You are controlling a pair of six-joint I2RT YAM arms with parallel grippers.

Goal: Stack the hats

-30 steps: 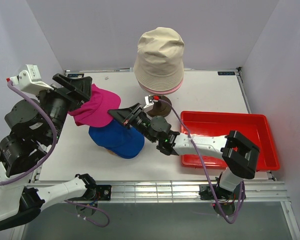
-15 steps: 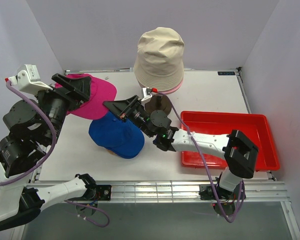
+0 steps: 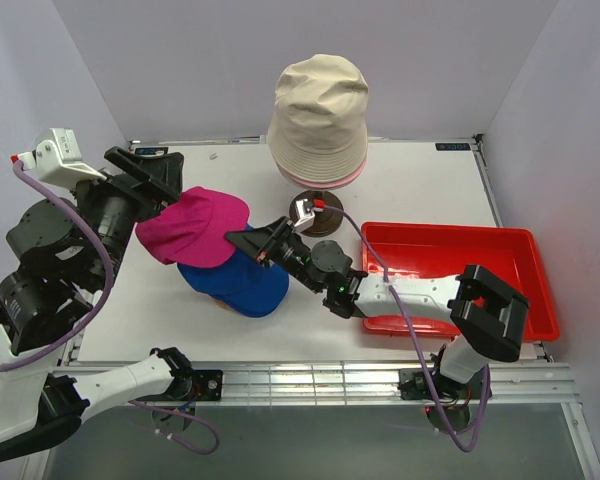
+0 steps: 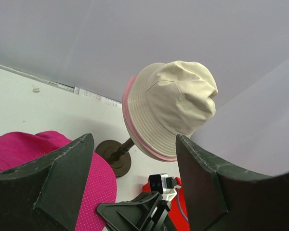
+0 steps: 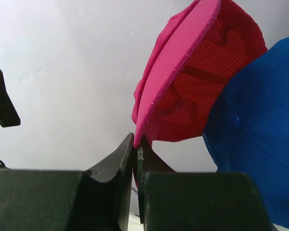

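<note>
Magenta cap (image 3: 192, 226), brim pinched in my right gripper (image 5: 136, 144), has come down over the blue cap (image 3: 244, 288), nearly stacked.

Upper cap (image 3: 192, 225) over lower cap (image 3: 242, 285), bucket hats (image 3: 318, 110) behind, tray (image 3: 502, 255) right.

Upper centre of the overhead view, a beige hat (image 3: 318, 110), a soft bucket shape with a stitched brim, sits crown up and raised high. It is pulled over a pink hat (image 4: 125, 105), of which only a thin rim shows beneath its brim. Left of centre, a bright blue cap (image 3: 230, 290) lies crown up, and a magenta cap (image 3: 192, 225) rests tilted over its upper left part; the right wrist view shows the magenta cap's dotted mesh underside and its brim edge pinched in the closed right gripper (image 5: 136, 144).
</note>
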